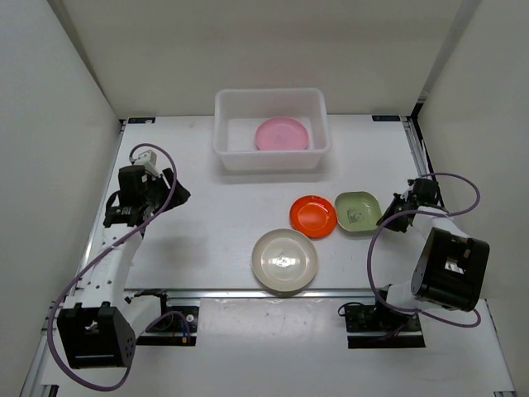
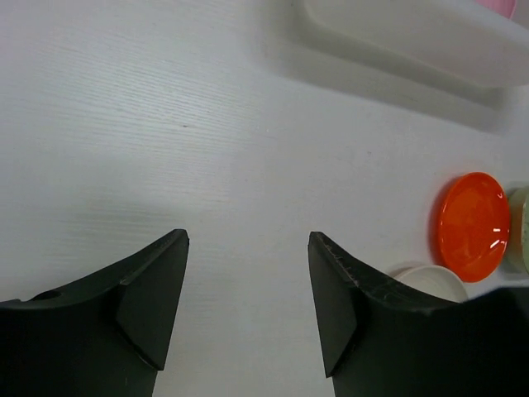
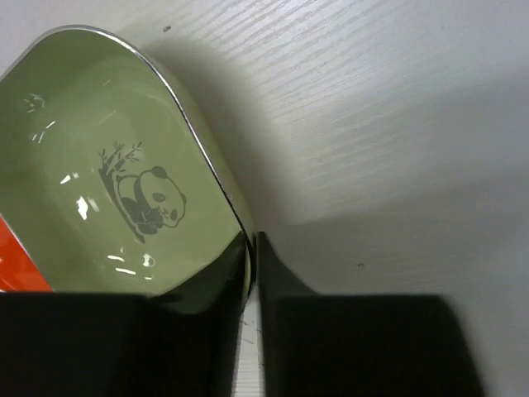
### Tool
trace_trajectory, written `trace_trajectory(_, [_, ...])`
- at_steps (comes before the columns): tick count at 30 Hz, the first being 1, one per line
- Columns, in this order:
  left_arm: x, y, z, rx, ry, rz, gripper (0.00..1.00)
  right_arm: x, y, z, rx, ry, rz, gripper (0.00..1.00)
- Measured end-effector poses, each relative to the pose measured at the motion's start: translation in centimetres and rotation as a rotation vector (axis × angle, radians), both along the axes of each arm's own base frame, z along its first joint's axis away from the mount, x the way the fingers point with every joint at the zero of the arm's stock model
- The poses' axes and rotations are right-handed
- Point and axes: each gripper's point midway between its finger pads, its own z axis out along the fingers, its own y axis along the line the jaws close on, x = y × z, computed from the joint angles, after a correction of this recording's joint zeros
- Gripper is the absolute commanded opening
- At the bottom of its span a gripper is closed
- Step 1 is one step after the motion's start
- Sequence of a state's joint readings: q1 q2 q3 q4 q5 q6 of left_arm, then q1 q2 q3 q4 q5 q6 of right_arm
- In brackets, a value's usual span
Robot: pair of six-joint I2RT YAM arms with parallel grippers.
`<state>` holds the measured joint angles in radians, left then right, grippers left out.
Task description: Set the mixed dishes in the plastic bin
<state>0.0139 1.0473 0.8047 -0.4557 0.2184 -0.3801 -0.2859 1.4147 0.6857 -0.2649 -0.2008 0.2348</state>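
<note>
The pale green dish (image 3: 99, 165) is being gripped at its right rim by the right gripper (image 3: 252, 241). Its two fingers are being pressed almost together, one inside the dish and one outside, with the rim pinched between them. The dish, with a panda (image 3: 149, 203) printed on its floor, is being seen right of centre on the table (image 1: 207, 215), just beside the orange-red plate (image 1: 313, 215) on its left; whether the two are touching cannot be told. The cream plate (image 1: 284, 260) is lying nearer, just beside the orange-red one. The pink plate (image 1: 283, 134) is lying inside the plastic bin (image 1: 271, 161) at the far centre. The left gripper (image 2: 248, 248) is being held wide open with nothing in it, above bare table at the left, well apart from every dish.
</note>
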Motion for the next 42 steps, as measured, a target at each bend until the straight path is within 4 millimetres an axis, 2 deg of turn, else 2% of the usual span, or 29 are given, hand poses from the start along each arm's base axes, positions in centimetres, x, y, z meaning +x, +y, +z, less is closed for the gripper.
trace_trajectory(3, [-0.3, 0.6, 0.7, 0.017, -0.021, -0.003, 0.67, 0.2, -0.1, 0.3, 0.009, -0.009, -0.004, 0.00])
trace_trajectory(5, [-0.3, 0.5, 1.3, 0.021, -0.038, -0.024, 0.60, 0.2, -0.3, 0.9, 0.021, -0.016, -0.020, 0.00])
trace_trajectory(8, [0.1, 0.3, 2.6, -0.002, -0.078, -0.054, 0.49, 0.8, -0.4, 3.9, 0.026, -0.090, -0.045, 0.00])
trace_trajectory(9, [0.4, 0.4, 3.3, -0.016, -0.095, -0.050, 0.47, 1.4, -0.2, 5.8, 0.017, -0.142, -0.046, 0.00])
trace_trajectory(11, [1.4, 0.6, 5.0, -0.049, -0.137, -0.039, 0.46, 3.4, 0.8, 11.0, -0.006, -0.280, -0.019, 0.00])
trace_trajectory(15, [4.9, 0.6, 10.0, -0.153, -0.282, -0.026, 0.42, 8.1, 4.6, 22.1, 0.001, -0.580, 0.073, 0.00])
trace_trajectory(17, [6.3, 0.2, 11.7, -0.207, -0.345, -0.030, 0.39, 9.7, 6.5, 25.2, 0.025, -0.663, 0.114, 0.00])
trace_trajectory(18, [6.9, -0.2, 12.4, -0.238, -0.372, -0.037, 0.39, 10.7, 7.3, 26.1, 0.035, -0.685, 0.132, 0.01])
trace_trajectory(20, [7.8, -0.7, 13.2, -0.289, -0.402, -0.048, 0.38, 12.7, 9.0, 26.2, 0.050, -0.691, 0.168, 0.00])
trace_trajectory(21, [8.1, -1.0, 13.5, -0.310, -0.410, -0.054, 0.38, 13.7, 9.8, 25.4, 0.054, -0.675, 0.183, 0.00])
trace_trajectory(26, [8.4, -1.8, 13.9, -0.359, -0.435, -0.072, 0.38, 19.2, 14.6, 20.0, 0.076, -0.553, 0.281, 0.00])
trace_trajectory(29, [8.0, -2.6, 13.1, -0.357, -0.420, -0.087, 0.40, 23.1, 17.4, 17.5, 0.065, -0.505, 0.336, 0.01])
trace_trajectory(35, [7.1, -4.9, 11.0, -0.332, -0.359, -0.138, 0.51, 31.7, 22.1, 16.1, 0.013, -0.532, 0.416, 0.00])
trace_trajectory(39, [6.8, -4.9, 9.7, -0.300, -0.324, -0.140, 0.56, 34.6, 24.0, 14.0, -0.024, -0.530, 0.447, 0.00])
trace_trajectory(42, [6.4, -5.3, 8.4, -0.256, -0.294, -0.156, 0.61, 34.4, 24.8, 10.9, -0.035, -0.468, 0.467, 0.00])
